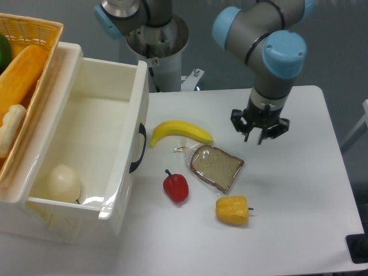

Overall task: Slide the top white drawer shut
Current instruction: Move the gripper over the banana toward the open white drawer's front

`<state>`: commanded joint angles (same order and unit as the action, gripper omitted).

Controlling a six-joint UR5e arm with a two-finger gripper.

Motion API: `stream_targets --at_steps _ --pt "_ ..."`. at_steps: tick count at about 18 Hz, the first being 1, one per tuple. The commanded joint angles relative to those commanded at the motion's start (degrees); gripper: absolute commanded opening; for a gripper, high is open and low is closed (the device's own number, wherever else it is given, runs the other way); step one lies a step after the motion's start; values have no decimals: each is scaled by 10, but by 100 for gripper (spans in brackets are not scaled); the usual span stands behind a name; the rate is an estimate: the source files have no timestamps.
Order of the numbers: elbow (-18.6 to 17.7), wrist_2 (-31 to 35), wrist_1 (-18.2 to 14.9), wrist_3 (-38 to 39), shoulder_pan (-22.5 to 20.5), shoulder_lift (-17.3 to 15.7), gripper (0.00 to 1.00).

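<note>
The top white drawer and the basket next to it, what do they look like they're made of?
The top white drawer looks like glossy plastic: its smooth walls and rim catch bright highlights. Its handle seems to be black plastic. The basket appears to be yellow woven wicker, with a visible lattice weave.

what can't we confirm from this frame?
- Lower drawer: hidden under the open top drawer.
- Basket: cut by the left edge; contents partly unseen.
- Gripper: fingers partly open, but exact gap unclear.
- Pale round item: identity unclear.
</note>
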<state>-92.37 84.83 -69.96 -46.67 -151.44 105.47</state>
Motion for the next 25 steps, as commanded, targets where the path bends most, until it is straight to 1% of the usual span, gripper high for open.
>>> stream_targets --at_steps 3,4,6,10,15,18,23,25 --pt "1 -48 -26 10 6 -4 10" --pt "4 -69 -32 18 11 -4 10" --pt "7 -91 -33 36 15 -11 10" --pt "6 -133 -36 39 29 -11 10" --pt "4 -157 -82 39 53 -6 10" --pt "4 -175 -118 37 59 -4 10" --pt "0 -206 -150 36 62 -3 11" --pt "-1 -208 -153 36 72 -1 11"
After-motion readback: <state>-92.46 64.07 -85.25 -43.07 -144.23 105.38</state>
